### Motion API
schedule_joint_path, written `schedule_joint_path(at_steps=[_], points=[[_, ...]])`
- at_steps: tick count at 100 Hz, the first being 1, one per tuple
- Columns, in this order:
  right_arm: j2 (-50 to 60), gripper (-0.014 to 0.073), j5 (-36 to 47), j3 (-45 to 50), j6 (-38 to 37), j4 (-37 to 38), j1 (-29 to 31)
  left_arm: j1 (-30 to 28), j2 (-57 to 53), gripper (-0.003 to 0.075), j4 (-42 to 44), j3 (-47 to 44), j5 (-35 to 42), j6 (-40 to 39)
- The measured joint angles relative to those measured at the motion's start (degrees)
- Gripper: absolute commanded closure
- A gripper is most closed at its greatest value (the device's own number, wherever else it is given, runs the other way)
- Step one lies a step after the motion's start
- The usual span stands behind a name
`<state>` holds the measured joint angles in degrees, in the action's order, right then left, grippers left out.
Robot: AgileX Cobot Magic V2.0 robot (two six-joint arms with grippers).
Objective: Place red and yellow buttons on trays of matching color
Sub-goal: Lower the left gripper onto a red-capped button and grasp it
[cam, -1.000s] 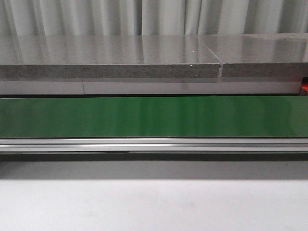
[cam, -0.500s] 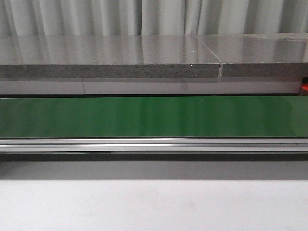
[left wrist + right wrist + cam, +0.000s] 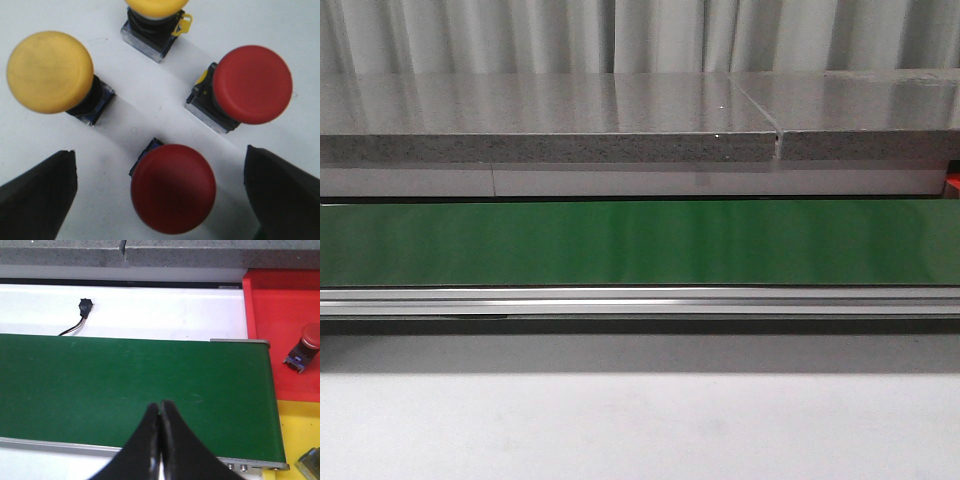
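The left gripper (image 3: pixel 160 195) has its jaws apart over a red button (image 3: pixel 173 188); the right gripper (image 3: pixel 160 412) has its jaws together above the green belt (image 3: pixel 125 390).

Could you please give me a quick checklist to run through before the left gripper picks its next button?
1. Left gripper open: ok, fingers spread wide.
2. Near red button sits between the fingers: ok.
3. Neighbours clear of the fingers: ok, the other red button and yellow button stand apart.
4. Green belt free: ok.
5. Red tray has room: ok, one button inside.
6. Right gripper empty: ok, shut on nothing.
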<state>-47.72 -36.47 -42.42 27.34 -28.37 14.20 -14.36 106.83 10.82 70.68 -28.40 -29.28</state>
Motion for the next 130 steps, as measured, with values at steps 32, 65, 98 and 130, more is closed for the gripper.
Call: schedule_joint_path(at_steps=[32, 65, 98, 130], points=[[0.00, 0.0660, 0.00, 0.00, 0.00, 0.00, 0.00, 0.00, 0.00, 0.0496, 0.00, 0.00, 0.52, 0.00], [0.00, 0.0660, 0.00, 0.00, 0.00, 0.00, 0.00, 0.00, -1.27, 0.0739, -0.09, 0.00, -0.68, 0.00], [0.00, 0.0660, 0.00, 0.08, 0.00, 0.00, 0.00, 0.00, -13.55, 0.0739, -0.73, 0.82, -5.27, 4.10], [0.00, 0.0660, 0.00, 0.08, 0.00, 0.00, 0.00, 3.04, -22.13, 0.0739, -10.49, 0.95, -12.26, 19.19]])
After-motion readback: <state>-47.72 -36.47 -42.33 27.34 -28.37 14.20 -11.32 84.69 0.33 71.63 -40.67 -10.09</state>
